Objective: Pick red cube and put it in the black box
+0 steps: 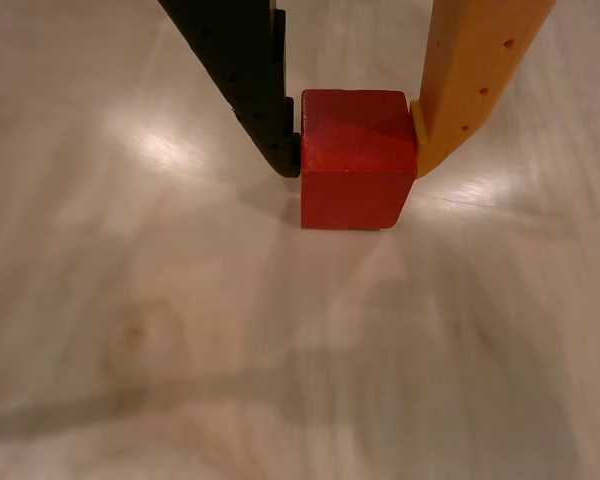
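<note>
Red cube (pixel 356 158) sat on the pale wooden counter (pixel 180 350), pinched by the claw (pixel 355 160) between its black finger (pixel 265 110) and orange finger (pixel 460 100).

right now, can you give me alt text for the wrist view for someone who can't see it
A small red wooden cube sits on a pale wood-grain table, squeezed between the gripper: a black plastic finger touching its left side, an orange plastic finger touching its right. The cube rests on the table.
</note>
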`<action>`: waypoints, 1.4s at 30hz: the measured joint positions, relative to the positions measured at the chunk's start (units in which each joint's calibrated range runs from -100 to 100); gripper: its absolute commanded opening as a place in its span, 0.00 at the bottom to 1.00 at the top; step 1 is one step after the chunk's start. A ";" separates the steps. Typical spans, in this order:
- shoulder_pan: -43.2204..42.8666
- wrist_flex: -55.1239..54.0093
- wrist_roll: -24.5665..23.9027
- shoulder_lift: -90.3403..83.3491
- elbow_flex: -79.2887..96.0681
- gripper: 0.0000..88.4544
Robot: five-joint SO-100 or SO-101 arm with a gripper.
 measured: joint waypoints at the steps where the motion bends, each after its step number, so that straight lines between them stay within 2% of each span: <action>1: 0.00 1.22 0.12 -1.33 0.45 0.03; 6: -1.45 8.04 3.05 -11.02 1.90 0.03; 13: -9.99 18.96 13.43 -26.77 9.84 0.03; 16: -14.79 20.45 15.50 -32.32 13.81 0.03; 25: -34.31 22.72 16.08 -42.52 23.75 0.03; 34: -50.86 29.01 16.31 -45.67 24.65 0.04; 38: -54.37 32.59 16.20 -46.08 24.65 0.04; 42: -53.60 32.85 16.25 -46.08 25.37 0.04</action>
